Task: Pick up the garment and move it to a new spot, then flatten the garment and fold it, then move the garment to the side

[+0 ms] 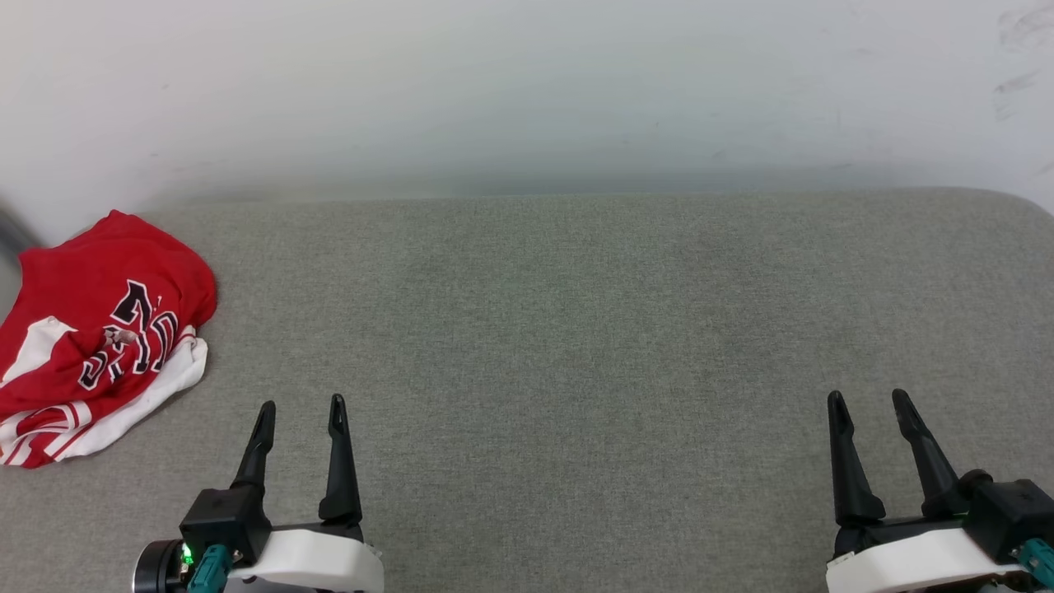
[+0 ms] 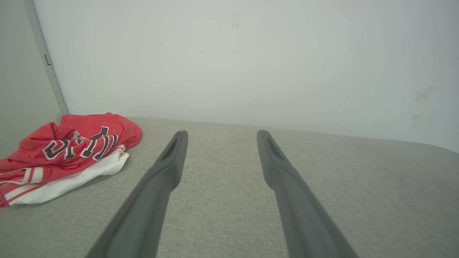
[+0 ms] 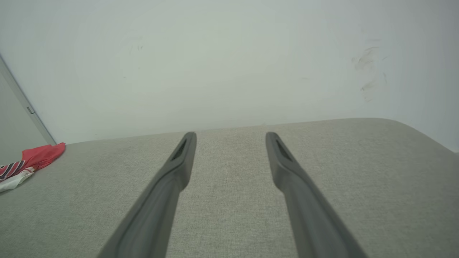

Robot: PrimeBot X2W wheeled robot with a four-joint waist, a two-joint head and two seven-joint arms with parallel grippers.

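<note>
Since the garment has not yet been picked up, both pincers are raised above the near edge of the grey surface (image 1: 576, 329), their fingers pointing toward the wall (image 1: 527, 82). The left pincer (image 1: 301, 403) has its two long dark fingers spread wide with only bare cloth between them, holding nothing. The right pincer (image 1: 867, 397) stands just as wide and just as empty.

The garment (image 1: 99, 329) lies in a crumpled heap at the far left of the surface, toward the back. It is near the left pincer and well apart from the right one, so the left arm looks the likelier to reach it first. It appears to be a soft red knit bunched into rounded folds. White fabric spills out beneath it, red-and-white stripe trim shows at the near end, and the black, white-outlined lettering is creased so it cannot be read whole.

The surface is a coarse woven grey fabric, flat, with a rounded far-right corner. Its wide bare middle seems the natural place for spreading the garment out. The wall is smooth and pale, with faint scuffs at the right.
</note>
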